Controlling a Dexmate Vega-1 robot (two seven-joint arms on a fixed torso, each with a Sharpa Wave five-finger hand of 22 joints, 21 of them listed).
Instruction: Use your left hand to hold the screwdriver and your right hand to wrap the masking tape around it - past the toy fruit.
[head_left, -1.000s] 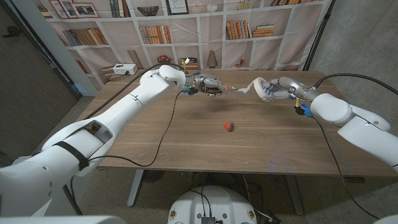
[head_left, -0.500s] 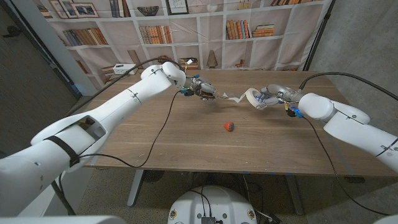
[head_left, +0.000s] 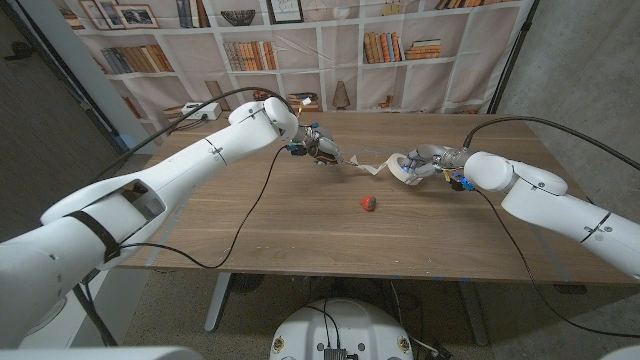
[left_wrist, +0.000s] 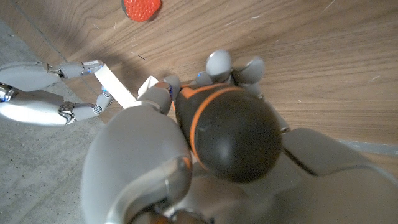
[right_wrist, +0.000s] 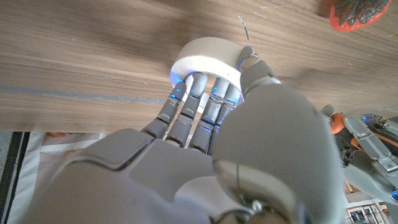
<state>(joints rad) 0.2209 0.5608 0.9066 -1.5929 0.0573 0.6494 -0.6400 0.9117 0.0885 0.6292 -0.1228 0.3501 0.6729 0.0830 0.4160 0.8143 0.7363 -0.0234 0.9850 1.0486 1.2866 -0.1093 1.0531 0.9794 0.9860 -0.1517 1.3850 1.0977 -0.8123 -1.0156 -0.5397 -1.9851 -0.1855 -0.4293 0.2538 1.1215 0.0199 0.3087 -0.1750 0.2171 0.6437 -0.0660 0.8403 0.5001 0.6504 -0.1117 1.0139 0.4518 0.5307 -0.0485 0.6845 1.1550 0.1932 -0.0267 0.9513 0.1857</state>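
left hand: fist closed round screwdriver, held above far table
right hand: fingers through masking tape roll, just right of it
strip: spans both hands, past toy fruit
technique: keep strip taut, circle roll tightly round shaft, left steady

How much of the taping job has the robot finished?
Done: left robot hand grips the black-and-orange-handled screwdriver. In hand: right robot hand holds the white masking tape roll, a strip stretched to the screwdriver. Left: wrapping; no finished turns are visible.
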